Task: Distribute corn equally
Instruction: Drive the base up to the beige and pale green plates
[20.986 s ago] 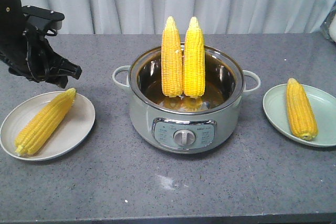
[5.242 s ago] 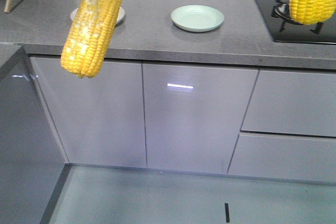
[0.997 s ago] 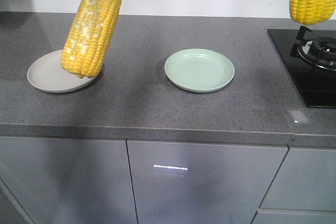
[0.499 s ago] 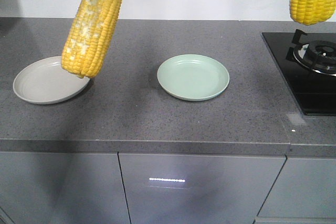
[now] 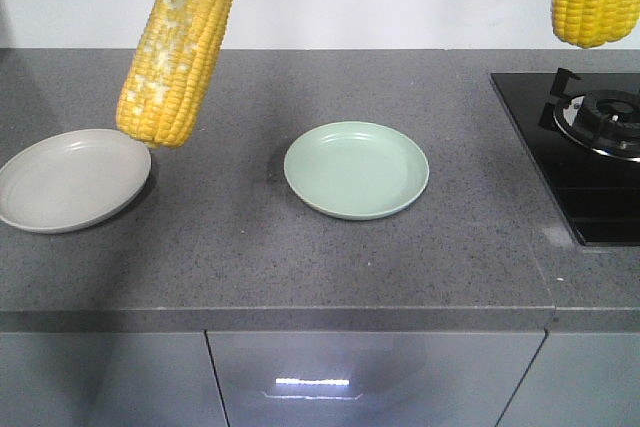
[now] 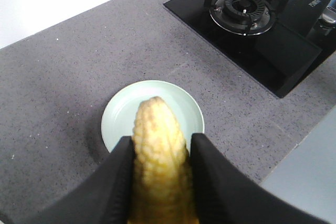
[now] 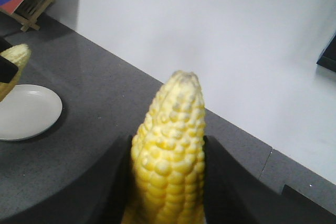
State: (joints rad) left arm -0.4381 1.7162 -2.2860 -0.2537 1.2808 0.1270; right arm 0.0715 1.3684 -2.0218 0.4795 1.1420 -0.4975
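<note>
Corn: we hold one cob (image 6: 157,166) clamped in our left gripper (image 6: 157,182) | right gripper (image 7: 167,182) clamps another cob (image 7: 170,156) | green plate (image 5: 356,169) at 3 o'clock of grey plate (image 5: 70,177)

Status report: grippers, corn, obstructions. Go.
Left gripper shut on yellow corn cob. Right gripper shut on second cob. Green plate, grey plate empty.

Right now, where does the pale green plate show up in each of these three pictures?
Exterior front-facing: the green plate lies mid-counter, between the grey plate and the stove.
Left wrist: it sits centre frame, partly behind the corn cob held in the black jaws.
Right wrist: not in it; only the grey plate shows.
Shared landmark: the speckled grey counter.
</note>
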